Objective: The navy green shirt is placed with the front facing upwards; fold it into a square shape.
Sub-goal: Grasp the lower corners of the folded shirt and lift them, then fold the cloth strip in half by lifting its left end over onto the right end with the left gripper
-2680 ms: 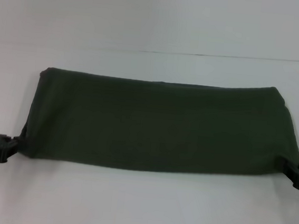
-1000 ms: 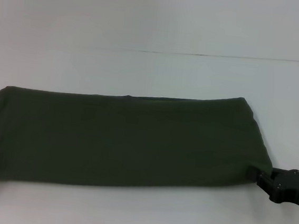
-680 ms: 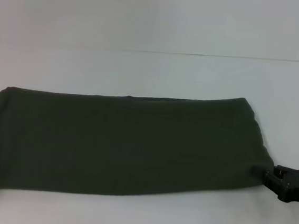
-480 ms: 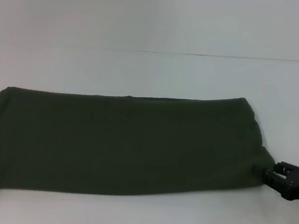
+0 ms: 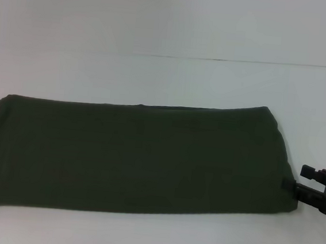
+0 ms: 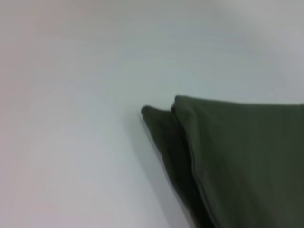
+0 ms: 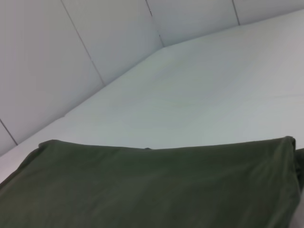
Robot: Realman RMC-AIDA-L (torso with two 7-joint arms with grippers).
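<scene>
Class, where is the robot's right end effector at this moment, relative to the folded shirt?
In the head view, the right end effector sits at the table's right edge, open, beside the near right corner of the navy green shirt.

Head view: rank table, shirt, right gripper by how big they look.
1. Table: white surface filling the frame.
2. Navy green shirt: folded into a long band across most of the width.
3. Right gripper: smallest, open at the shirt's right end, partly cut by the frame edge, so its full size is unsure.
</scene>
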